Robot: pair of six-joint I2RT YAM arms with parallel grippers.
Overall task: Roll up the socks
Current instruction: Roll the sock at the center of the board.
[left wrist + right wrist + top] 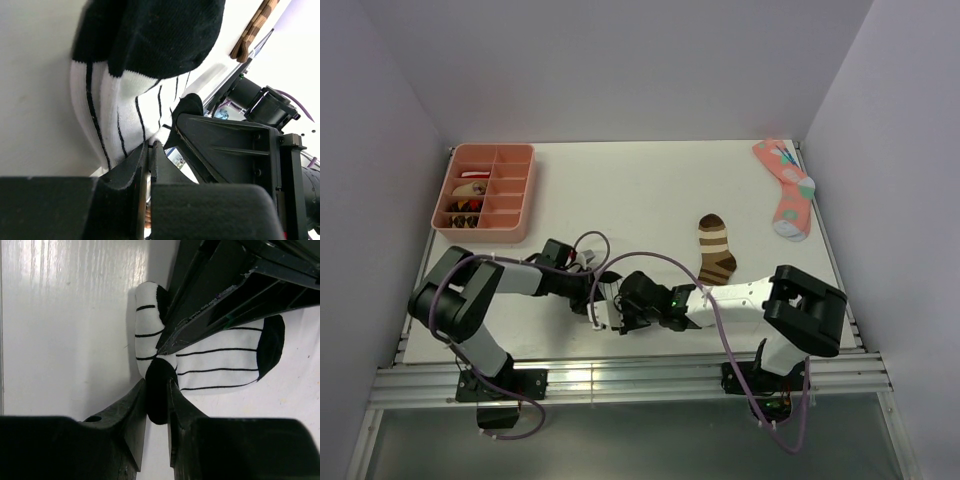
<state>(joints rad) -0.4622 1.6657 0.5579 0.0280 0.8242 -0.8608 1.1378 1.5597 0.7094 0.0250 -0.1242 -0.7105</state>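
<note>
The white striped sock (215, 365) is being pinched near the front edge of the table (620, 180): its black end by the narrowed right gripper (157, 390), its white edge by the nearly closed left gripper (149, 150). The brown-and-tan striped sock (717, 250) is lying farther back.

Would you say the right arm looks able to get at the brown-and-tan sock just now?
Likely yes for reach: the brown-and-tan sock lies uncovered and close by. But the right fingers are pinching the white striped sock, so they would have to let go first.
</note>
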